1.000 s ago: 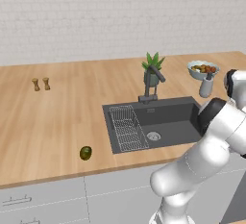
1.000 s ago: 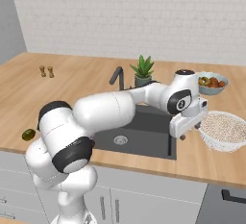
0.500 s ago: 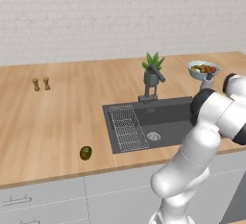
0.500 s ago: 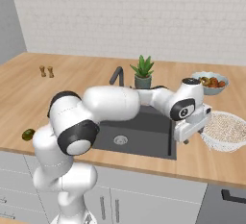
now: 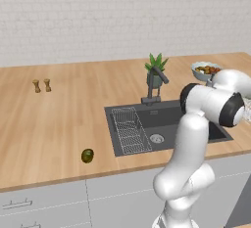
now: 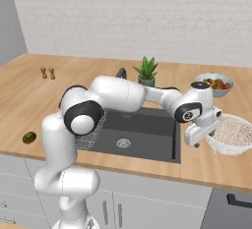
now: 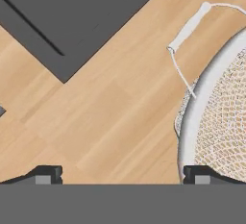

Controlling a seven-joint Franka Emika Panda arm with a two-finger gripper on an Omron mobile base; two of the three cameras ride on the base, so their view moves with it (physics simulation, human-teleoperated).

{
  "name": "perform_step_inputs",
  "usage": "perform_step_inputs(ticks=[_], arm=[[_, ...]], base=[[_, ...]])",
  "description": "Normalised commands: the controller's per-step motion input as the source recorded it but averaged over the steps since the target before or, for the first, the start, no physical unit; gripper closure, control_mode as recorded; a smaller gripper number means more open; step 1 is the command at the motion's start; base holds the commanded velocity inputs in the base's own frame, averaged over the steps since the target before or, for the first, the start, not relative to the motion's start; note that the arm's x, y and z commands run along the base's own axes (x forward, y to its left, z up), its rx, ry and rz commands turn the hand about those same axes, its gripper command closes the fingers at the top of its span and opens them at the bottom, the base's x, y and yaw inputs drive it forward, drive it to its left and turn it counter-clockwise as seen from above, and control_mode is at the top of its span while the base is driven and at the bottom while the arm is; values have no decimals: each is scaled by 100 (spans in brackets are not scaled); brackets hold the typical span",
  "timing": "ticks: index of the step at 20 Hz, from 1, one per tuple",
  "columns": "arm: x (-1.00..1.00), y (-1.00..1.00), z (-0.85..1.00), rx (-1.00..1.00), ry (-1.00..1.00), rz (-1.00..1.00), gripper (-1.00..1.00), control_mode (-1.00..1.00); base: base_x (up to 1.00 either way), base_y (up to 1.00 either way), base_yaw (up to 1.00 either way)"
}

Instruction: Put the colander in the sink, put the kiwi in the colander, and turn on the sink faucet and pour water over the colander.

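1. The white arm is reaching across the dark grey recessed sink toward the right side of the wooden surface. Over the last second, the hand has been swinging round and lowering beside the round white perforated colander.

2. The pincer is standing wide open and is holding nothing. In the hand view, one finger tip is showing over bare wood, and the other finger tip is sitting at the colander's near rim.

3. The colander is resting on the surface to the right of the sink, not in the basin. Its thin wire handle is projecting toward the sink corner.

4. The small olive-green oval kiwi is lying on the surface well to the left of the sink, near the front edge, well apart from the pincer.

5. The dark grey metal faucet is standing behind the basin, with no water visible.

6. Judgement: the change is placing the open fingers astride the colander rim, so the arm is preparing the first grasp. No step of the task is complete yet.

7. Judgement: the rim is thin, so a shallow closure could be slipping off the mesh.
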Motion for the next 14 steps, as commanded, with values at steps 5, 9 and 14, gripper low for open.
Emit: perform_step_inputs(ticks=[5, 9, 14], arm=[[25, -16, -3, 0, 0, 0, -100, -100], [28, -7, -11, 2, -2, 0, -100, -100], [21, -7, -16, 1, 0, 0, -100, -100]], base=[[0, 0, 0], [0, 0, 0], [0, 0, 0]])
